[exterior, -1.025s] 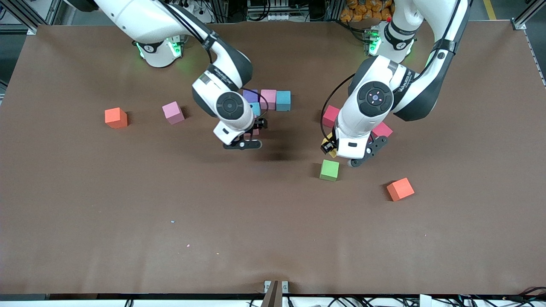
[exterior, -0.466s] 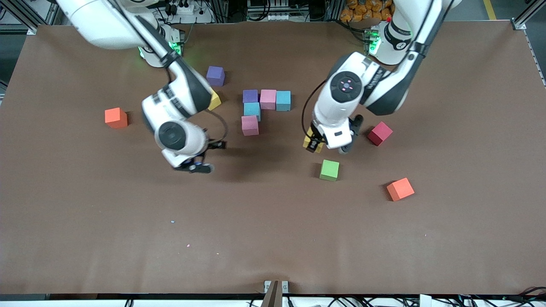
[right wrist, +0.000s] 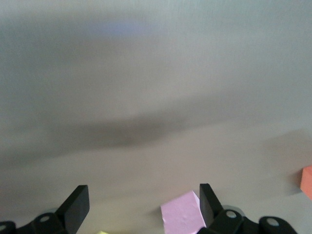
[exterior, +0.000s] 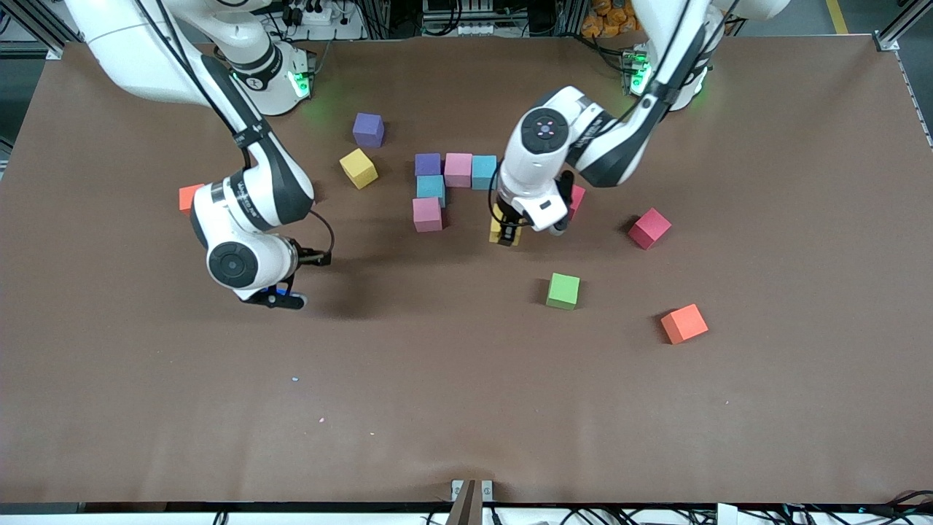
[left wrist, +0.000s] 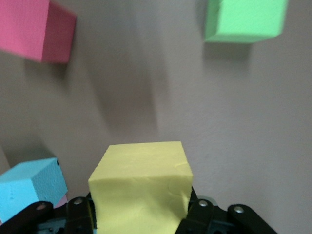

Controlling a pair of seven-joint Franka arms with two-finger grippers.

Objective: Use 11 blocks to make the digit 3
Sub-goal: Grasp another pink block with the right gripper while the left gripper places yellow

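the left tool (exterior: 508, 232) grips a yellow block (left wrist: 140, 187); the pink block (exterior: 427, 214) ending the figure lies at its nine o'clock.

A robotics lab, probably: two white arms are standing bolted to a brown-covered table (exterior: 466, 408), with aluminium framing (exterior: 44, 25) and cables (exterior: 466, 18) running along its edge.
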